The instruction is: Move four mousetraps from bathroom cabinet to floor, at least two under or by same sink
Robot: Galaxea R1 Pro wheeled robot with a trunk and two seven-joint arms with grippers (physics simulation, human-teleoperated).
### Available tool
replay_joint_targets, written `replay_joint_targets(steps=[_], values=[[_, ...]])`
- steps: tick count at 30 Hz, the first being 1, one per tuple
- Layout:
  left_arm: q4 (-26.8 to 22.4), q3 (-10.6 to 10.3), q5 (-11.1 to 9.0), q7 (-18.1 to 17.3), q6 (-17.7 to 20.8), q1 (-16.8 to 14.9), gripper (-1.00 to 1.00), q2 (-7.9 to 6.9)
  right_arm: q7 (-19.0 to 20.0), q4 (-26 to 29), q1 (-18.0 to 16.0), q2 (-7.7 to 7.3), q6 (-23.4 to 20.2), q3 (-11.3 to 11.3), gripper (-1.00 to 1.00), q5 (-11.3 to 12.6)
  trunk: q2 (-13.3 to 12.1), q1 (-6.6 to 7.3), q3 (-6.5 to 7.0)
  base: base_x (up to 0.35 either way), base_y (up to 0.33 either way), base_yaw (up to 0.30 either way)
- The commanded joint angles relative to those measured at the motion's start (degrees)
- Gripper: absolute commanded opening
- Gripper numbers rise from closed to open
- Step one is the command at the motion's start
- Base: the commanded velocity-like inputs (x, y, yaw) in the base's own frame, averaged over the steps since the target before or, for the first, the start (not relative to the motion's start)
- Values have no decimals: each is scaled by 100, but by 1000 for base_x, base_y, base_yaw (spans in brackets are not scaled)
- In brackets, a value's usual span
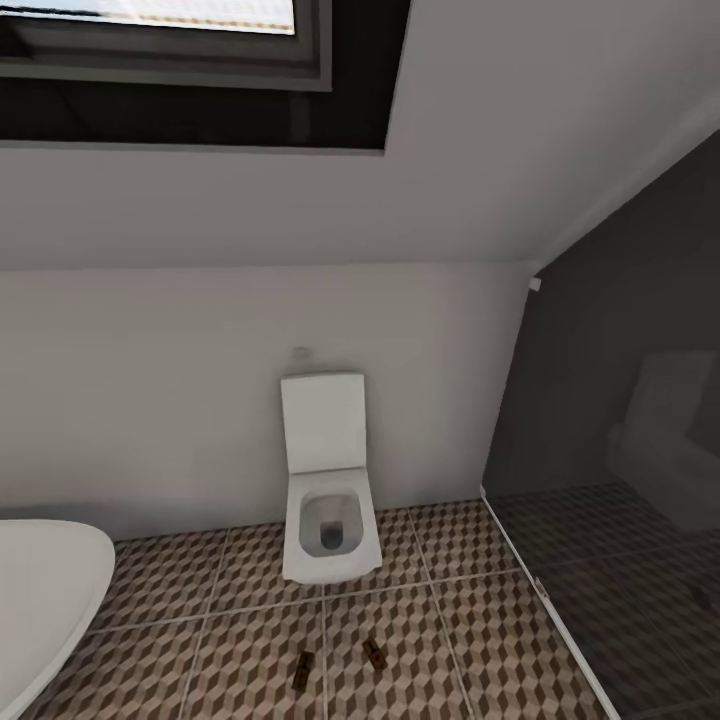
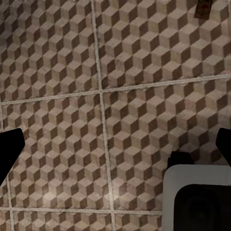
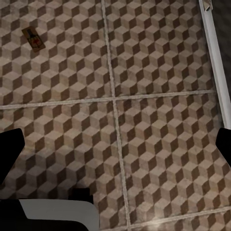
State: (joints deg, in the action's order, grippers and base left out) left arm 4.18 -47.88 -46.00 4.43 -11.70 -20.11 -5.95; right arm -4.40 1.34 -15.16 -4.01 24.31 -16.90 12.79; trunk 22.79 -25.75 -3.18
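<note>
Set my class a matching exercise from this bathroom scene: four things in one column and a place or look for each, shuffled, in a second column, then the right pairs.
Things:
1. toilet
2. mousetraps
3. bathroom floor
4. window

Descriptions:
A. dark-framed, high in the sloped ceiling
B. white, lid raised, against the back wall
C. two small brown boards lying on the tiles in front of the toilet
D. brown, beige and white cube pattern with pale grout lines

Pairs: 1-B, 2-C, 3-D, 4-A
</note>
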Motion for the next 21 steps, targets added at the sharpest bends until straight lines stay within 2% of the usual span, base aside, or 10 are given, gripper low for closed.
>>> replay_joint_targets(steps=[1,21], values=[[9,-34,-7,9,-20,-4,100,4,-17,-1,-4,1,13,-50,100,40,12,-3,-13,0,0,0],[11,-29,-6,5,-26,-3,100,6,-17,-2,-4,3,13,-50,100,41,12,-3,-13,0,0,0]])
